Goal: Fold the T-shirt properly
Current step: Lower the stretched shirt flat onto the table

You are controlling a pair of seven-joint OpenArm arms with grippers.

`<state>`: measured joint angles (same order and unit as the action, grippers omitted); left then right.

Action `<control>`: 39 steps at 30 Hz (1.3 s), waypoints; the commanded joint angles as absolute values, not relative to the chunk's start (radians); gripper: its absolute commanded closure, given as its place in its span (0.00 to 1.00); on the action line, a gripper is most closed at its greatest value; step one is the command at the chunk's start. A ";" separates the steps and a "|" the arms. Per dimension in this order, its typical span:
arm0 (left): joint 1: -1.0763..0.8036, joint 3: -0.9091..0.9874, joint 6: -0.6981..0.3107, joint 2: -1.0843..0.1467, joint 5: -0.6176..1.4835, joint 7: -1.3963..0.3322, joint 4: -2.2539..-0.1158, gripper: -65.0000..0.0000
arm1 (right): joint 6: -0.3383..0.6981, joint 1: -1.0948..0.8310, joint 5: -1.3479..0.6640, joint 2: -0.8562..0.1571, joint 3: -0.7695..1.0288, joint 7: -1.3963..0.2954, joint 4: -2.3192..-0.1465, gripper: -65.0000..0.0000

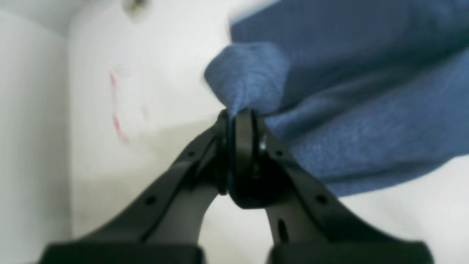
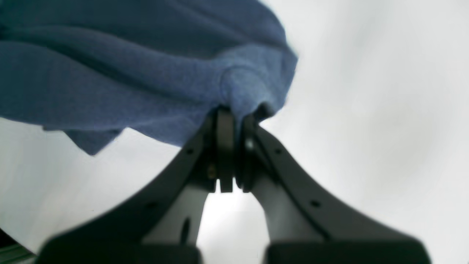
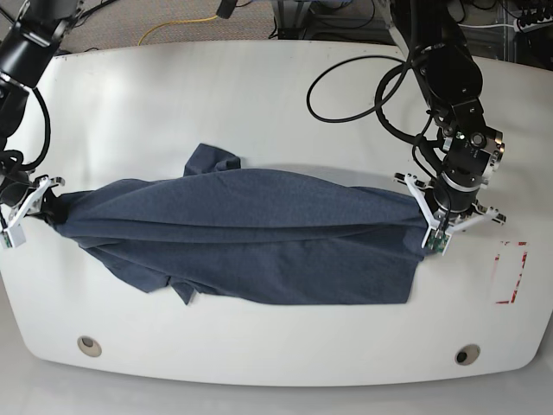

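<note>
The dark blue T-shirt [image 3: 251,233] is stretched sideways across the white table [image 3: 259,104], held at both ends, with folds sagging toward the front. In the base view my left gripper [image 3: 425,212] pinches the shirt's right end; the left wrist view shows its black fingers [image 1: 238,124] shut on a bunched corner of the shirt [image 1: 329,110]. My right gripper [image 3: 47,207] holds the left end; in the right wrist view it [image 2: 234,117] is shut on a bunch of blue fabric [image 2: 146,84]. No lettering shows.
A red rectangular mark [image 3: 511,272] is on the table at the right edge, also seen as a red mark [image 1: 115,106] in the left wrist view. Two round holes [image 3: 88,346] sit near the front edge. Black cables [image 3: 363,86] loop behind the left arm.
</note>
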<state>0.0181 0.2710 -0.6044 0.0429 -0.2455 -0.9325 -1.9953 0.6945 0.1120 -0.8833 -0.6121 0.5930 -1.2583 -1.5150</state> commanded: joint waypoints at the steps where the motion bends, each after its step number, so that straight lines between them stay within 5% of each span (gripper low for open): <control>1: -0.024 0.280 -0.598 0.044 -0.249 -0.912 -2.018 1.00 | 0.698 0.054 -0.909 -0.616 0.630 -1.251 -1.575 1.00; 8: -0.219 0.420 -0.688 0.062 -0.249 -0.782 -2.015 1.00 | 0.698 -0.148 -0.911 -0.584 0.690 -1.259 -1.641 1.00; 16: -0.202 0.518 -0.698 0.068 -0.252 -0.739 -2.014 1.00 | 0.698 -0.170 -0.901 -0.579 0.680 -1.251 -1.623 1.00; 30: 0.163 0.518 -0.698 0.047 -0.331 -0.740 -1.876 1.00 | 0.690 0.292 -0.696 -0.529 0.476 -1.184 -1.317 1.00; 39: 0.295 0.522 -0.698 -0.007 -0.335 -0.737 -1.696 1.00 | 0.690 0.467 -0.498 -0.450 0.398 -1.041 -1.142 0.57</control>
